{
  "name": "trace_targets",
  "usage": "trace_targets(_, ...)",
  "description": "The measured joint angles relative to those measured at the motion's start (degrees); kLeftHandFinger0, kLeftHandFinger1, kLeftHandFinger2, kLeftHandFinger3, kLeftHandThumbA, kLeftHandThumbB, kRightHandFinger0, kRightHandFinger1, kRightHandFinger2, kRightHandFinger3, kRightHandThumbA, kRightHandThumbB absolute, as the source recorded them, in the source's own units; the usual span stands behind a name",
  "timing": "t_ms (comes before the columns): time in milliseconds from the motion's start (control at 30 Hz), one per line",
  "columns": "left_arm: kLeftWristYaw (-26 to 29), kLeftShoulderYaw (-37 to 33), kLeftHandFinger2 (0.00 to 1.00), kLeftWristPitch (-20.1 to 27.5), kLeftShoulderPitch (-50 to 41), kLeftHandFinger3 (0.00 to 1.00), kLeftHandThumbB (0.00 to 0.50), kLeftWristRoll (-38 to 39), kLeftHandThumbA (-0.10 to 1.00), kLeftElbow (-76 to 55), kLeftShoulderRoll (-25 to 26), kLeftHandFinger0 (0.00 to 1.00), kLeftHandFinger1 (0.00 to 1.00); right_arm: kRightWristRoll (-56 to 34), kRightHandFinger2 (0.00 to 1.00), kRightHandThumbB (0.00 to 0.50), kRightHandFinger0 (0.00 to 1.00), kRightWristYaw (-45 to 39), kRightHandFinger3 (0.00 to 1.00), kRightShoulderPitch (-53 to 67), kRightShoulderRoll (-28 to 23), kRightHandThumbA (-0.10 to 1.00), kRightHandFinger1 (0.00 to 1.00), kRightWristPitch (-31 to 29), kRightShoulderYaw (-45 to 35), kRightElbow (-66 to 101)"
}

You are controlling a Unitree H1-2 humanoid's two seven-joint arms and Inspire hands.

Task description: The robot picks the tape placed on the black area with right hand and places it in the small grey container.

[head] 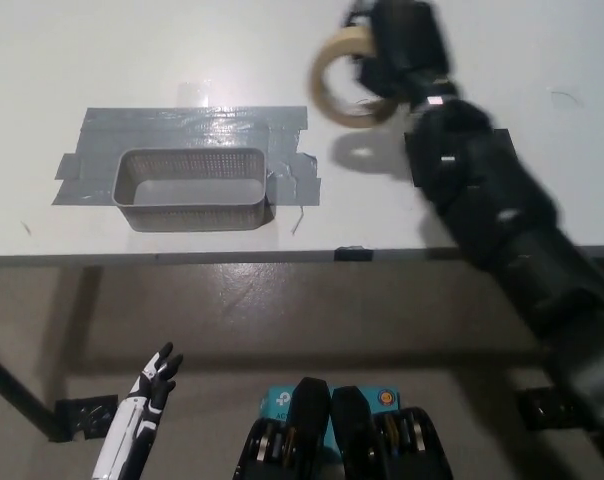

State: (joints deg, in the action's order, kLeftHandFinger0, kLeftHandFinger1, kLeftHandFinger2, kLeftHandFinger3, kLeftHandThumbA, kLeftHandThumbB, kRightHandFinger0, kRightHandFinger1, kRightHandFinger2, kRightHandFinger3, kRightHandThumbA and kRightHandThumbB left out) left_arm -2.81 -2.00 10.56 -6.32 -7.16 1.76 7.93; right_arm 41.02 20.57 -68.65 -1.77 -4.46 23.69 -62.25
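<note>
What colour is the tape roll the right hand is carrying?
Pale cream, almost beige. The tape roll shows in the head view, held by the black right hand.

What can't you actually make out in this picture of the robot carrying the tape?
- Black area: head view, mostly covered by the right arm.
- Right hand: motion-blurred, so how its fingers grip the tape is unclear.
- Grey container: its mesh hides whether tape fixes it down.
- Left hand: small, low, below the table edge.
</note>
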Motion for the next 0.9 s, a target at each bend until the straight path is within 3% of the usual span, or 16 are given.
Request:
trace_targets(133,-0.12,-0.04,0.92,-0.15,-0.44,1.00,0.154,-0.02,1.00,-0.24,-0.09,1.00,1.00,-0.12,0.91,0.160,0.08,0.49,0.98,-3.71,5.90,-0.10,0.52,0.17,0.61,-6.46)
trace_targets(167,-0.11,-0.13,0.92,-0.17,-0.56,1.00,0.151,-0.12,0.99,-0.55,-0.08,1.00,1.00,-0.11,0.84,0.168,0.02,0.60,0.95,-4.56,7.35,-0.10,0.45,0.31,0.90,-7.87)
trace_targets(200,-0.11,-0.26,0.93,-0.17,-0.70,1.00,0.141,-0.17,0.98,-0.93,-0.09,1.00,1.00,-0.09,0.81,0.232,0.09,0.76,0.91,-5.08,8.29,-0.04,0.46,0.44,1.18,-8.61)
trace_targets(233,-0.14,-0.49,0.95,-0.16,-0.77,1.00,0.146,-0.20,0.97,-1.17,-0.10,1.00,1.00,-0.07,0.66,0.201,0.01,0.96,0.77,-5.65,9.39,-0.10,0.31,0.53,1.62,-9.38)
trace_targets(300,-0.23,-0.96,1.00,-0.16,-0.88,1.00,0.154,-0.27,0.95,-1.21,-0.08,1.00,1.00,-0.07,0.56,0.223,0.00,1.15,0.49,-6.60,11.18,-0.10,0.21,0.92,2.41,-10.99)
trace_targets(333,-0.27,-1.28,1.00,-0.14,-0.99,1.00,0.169,-0.36,0.96,-1.22,-0.09,1.00,1.00,-0.07,0.60,0.248,0.00,1.20,0.44,-7.03,12.22,-0.10,0.24,1.16,2.81,-11.76)
trace_targets(367,-0.31,-1.59,1.00,-0.13,-1.04,1.00,0.163,-0.43,0.96,-1.22,-0.10,1.00,1.00,-0.08,0.61,0.227,0.00,1.23,0.44,-7.29,12.88,-0.10,0.22,1.34,3.13,-12.43)
trace_targets(400,-0.31,-1.82,1.00,-0.11,-1.05,1.00,0.167,-0.53,0.97,-1.21,-0.13,1.00,1.00,-0.07,0.59,0.239,0.00,1.27,0.41,-7.42,13.30,-0.10,0.20,1.46,3.39,-12.85)
trace_targets(467,-0.31,-2.37,1.00,-0.02,-1.05,1.00,0.180,-0.82,0.95,-1.23,-0.13,1.00,1.00,-0.07,0.56,0.242,0.00,1.35,0.46,-7.81,14.52,-0.10,0.16,1.83,4.13,-14.37)
trace_targets(533,-0.31,-2.76,1.00,-0.02,-1.05,1.00,0.179,-0.91,0.95,-1.24,-0.13,1.00,1.00,-0.08,0.50,0.239,0.00,1.40,0.27,-7.90,15.18,-0.10,0.10,2.20,4.54,-15.47)
trace_targets(600,-0.32,-3.22,1.00,-0.03,-1.13,1.00,0.183,-1.05,0.95,-1.33,-0.15,1.00,1.00,-0.09,0.51,0.245,0.00,1.42,0.21,-7.82,15.61,-0.10,0.10,2.59,4.90,-16.31)
trace_targets(700,-0.33,-3.65,1.00,-0.07,-1.52,1.00,0.172,-1.19,0.95,-1.83,-0.47,1.00,1.00,-0.12,0.54,0.263,0.00,1.52,0.26,-7.51,15.86,-0.10,0.11,3.07,5.35,-17.42)
trace_targets(767,-0.33,-3.73,1.00,-0.08,-1.89,1.00,0.172,-1.17,0.94,-2.29,-0.69,1.00,1.00,-0.12,0.55,0.258,0.00,1.52,0.21,-7.21,15.89,-0.10,0.12,3.38,5.69,-17.94)
trace_targets(833,-0.33,-3.74,1.00,-0.07,-2.35,1.00,0.159,-1.17,0.95,-2.82,-0.91,1.00,1.00,-0.12,0.55,0.241,0.00,1.56,0.24,-6.55,15.89,-0.10,0.13,3.52,6.06,-18.27)
trace_targets(900,-0.32,-3.79,1.00,-0.01,-2.69,1.00,0.172,-1.26,0.95,-2.96,-1.06,1.00,1.00,-0.09,0.56,0.230,0.00,1.97,0.43,-5.96,15.86,-0.10,0.14,3.59,6.46,-18.46)
